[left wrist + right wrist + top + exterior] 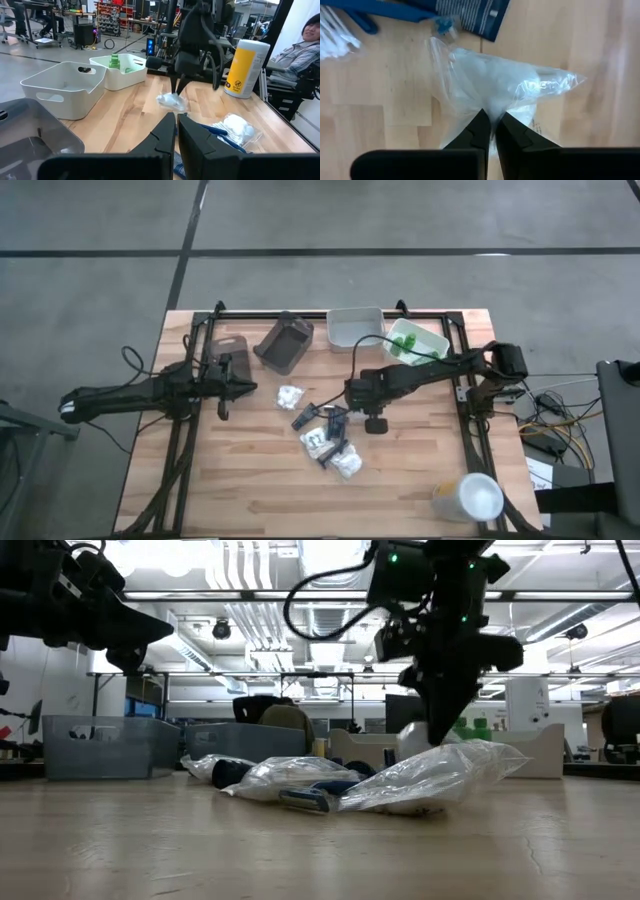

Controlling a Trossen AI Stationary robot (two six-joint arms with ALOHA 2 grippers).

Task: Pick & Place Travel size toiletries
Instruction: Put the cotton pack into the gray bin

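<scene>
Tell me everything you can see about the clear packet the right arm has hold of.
The packet is a crinkly clear plastic bag with something white inside. The right gripper pinches one edge, jaws shut on the film. In the low view it hangs slanted, its lower end among the other toiletries on the table.

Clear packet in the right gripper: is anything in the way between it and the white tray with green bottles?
Nothing visible. The right gripper is shut on the clear packet, and only bare table lies between it and the white tray holding green bottles.
</scene>
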